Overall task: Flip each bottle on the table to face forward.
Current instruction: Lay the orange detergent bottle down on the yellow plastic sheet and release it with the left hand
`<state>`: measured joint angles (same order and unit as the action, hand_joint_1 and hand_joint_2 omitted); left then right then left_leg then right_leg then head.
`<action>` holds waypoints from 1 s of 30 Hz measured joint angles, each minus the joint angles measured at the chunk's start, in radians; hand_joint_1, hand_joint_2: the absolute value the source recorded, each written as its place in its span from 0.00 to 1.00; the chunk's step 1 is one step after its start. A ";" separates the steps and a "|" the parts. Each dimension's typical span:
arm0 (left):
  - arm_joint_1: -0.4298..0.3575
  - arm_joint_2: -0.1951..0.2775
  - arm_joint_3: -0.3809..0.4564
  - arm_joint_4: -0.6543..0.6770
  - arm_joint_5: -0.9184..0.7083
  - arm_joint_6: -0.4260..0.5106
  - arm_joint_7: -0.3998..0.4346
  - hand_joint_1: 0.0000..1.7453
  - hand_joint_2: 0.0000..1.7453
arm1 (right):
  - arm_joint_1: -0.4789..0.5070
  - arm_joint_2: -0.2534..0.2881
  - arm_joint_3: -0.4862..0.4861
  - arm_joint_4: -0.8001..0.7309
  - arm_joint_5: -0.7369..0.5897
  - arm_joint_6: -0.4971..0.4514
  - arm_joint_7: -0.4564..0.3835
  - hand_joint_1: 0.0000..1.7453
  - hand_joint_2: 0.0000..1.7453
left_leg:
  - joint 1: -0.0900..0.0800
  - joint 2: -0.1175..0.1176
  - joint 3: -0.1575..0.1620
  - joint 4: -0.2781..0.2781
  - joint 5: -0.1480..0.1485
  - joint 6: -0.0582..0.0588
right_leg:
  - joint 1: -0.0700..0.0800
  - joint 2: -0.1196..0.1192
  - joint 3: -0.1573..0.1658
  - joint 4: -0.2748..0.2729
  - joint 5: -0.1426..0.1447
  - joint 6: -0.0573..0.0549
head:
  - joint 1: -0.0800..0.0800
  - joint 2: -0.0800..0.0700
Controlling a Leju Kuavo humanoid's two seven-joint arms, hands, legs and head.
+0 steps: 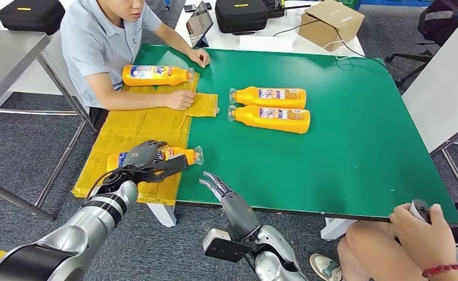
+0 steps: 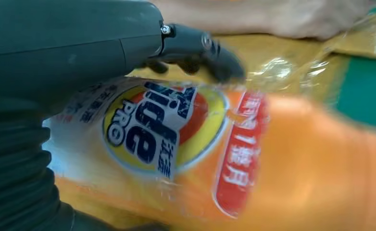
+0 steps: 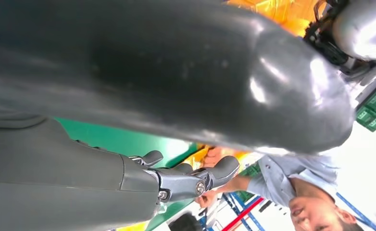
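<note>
Green tabletop [image 1: 344, 146] spread wide, yellow sheet [image 1: 139, 126] draped over its left edge. Two flipped bottles [image 1: 270, 108] side by side mid-table, well apart from the action. Another bottle [image 1: 155, 75] near the far left corner, just beside a seated person's [image 1: 98, 41] forearms. Nearest bottle [image 1: 177, 154] flat on the sheet at the near left corner, label up in the left wrist view. Left hand [image 1: 144, 161] open over its body, thumb along the near side. Looks like the release step; next, probably a retreat. Right hand [image 1: 219, 188] at the near edge, fingers loosely apart, holding nothing.
</note>
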<state>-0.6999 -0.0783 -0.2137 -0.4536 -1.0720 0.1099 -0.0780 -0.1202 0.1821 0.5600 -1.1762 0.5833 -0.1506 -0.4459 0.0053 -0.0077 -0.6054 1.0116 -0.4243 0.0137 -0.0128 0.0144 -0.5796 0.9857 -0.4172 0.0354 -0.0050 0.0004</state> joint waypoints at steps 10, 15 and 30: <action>0.054 -0.028 0.162 -0.075 0.453 -0.263 -0.317 0.00 1.00 | -0.033 0.002 0.000 0.081 -0.028 -0.030 -0.050 0.00 0.00 | -0.001 -0.002 0.000 0.000 0.000 0.000 | -0.001 -0.002 0.001 0.000 0.000 0.000 | 0.000 0.000; 0.178 -0.046 0.191 -0.286 0.768 -0.220 -0.393 0.00 1.00 | -0.031 -0.001 0.000 0.108 -0.039 -0.074 -0.061 0.00 0.75 | -0.001 -0.001 -0.004 0.000 0.000 0.000 | -0.001 -0.002 -0.004 0.000 0.000 0.000 | 0.000 0.000; 0.668 -0.158 0.159 -1.198 1.184 0.194 -0.561 0.00 1.00 | 0.041 -0.122 -0.166 -0.036 0.222 -0.297 0.121 0.00 1.00 | -0.001 -0.002 -0.013 0.000 0.000 0.001 | -0.002 -0.002 -0.013 -0.001 0.000 0.000 | 0.000 0.000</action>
<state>-0.0322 -0.2359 -0.0549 -1.6514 0.1118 0.3042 -0.6393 -0.0793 0.0596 0.3937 -1.2122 0.8049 -0.4479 -0.3245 0.0042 -0.0097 -0.6189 1.0119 -0.4247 0.0147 -0.0144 0.0121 -0.5921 0.9847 -0.4174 0.0359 -0.0050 0.0004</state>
